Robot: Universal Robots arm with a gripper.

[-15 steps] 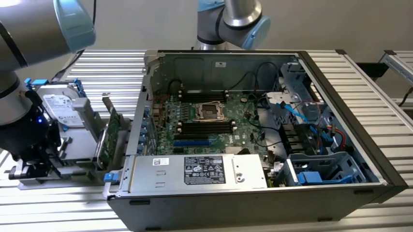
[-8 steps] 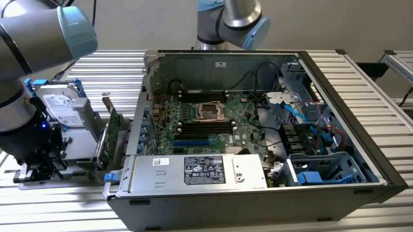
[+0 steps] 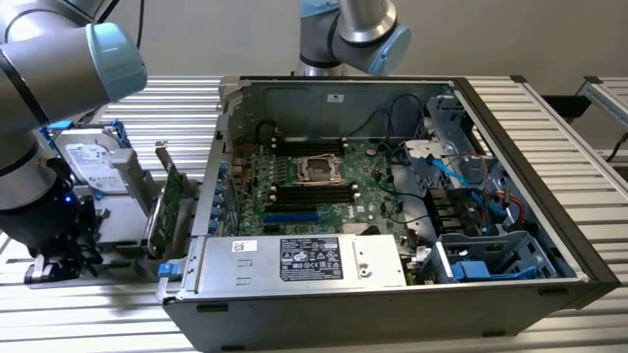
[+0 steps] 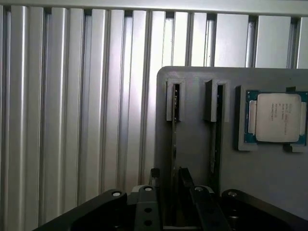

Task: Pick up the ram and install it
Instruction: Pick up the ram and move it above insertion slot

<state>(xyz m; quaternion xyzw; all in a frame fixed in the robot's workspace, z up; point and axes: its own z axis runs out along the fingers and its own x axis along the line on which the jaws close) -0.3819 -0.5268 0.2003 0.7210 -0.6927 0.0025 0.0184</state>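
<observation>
Standing edgewise, ram [image 4: 175,110] stretches away from hand [image 4: 169,176].

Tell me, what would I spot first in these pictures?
The big black computer case, open at the exterior view's centre, shows its green motherboard. On that view's left looms a grey robot arm with pale-blue caps. In the wrist view, the black gripper stands open around a thin ram stick on edge in a grey tray, beside a silver square processor chip.

Bright, diffuse light. Glare streaks on table [image 4: 72,106] slats. Case [image 3: 294,110] interior dimmer, soft shadows under walls.
</observation>
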